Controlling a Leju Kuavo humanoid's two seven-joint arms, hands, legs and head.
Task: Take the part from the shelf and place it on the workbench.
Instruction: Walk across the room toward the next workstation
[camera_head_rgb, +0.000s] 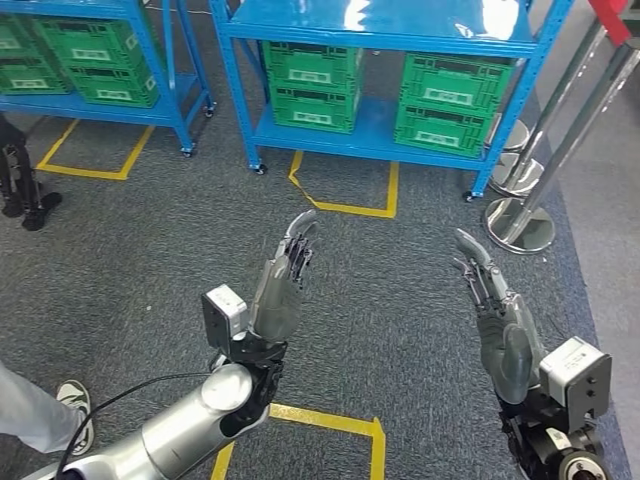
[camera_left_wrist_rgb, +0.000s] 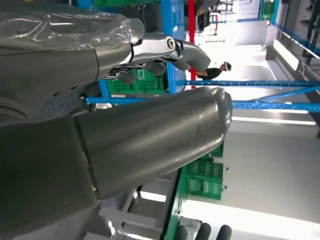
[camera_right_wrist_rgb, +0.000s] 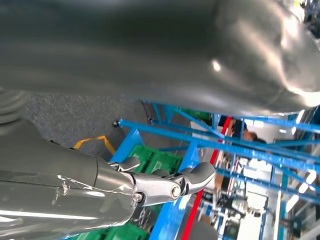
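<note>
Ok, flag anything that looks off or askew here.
Nothing stands out. The green crates sit squarely stacked on the blue shelf, nothing spilled on the carpet. Both hands, left and right, are raised, fingers apart, holding nothing.

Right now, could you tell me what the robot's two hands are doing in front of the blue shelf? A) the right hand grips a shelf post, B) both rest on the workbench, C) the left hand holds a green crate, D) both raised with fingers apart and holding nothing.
D: in the head view the left hand and right hand are raised above the carpet, fingers apart, nothing in them, short of the blue shelf.
</note>
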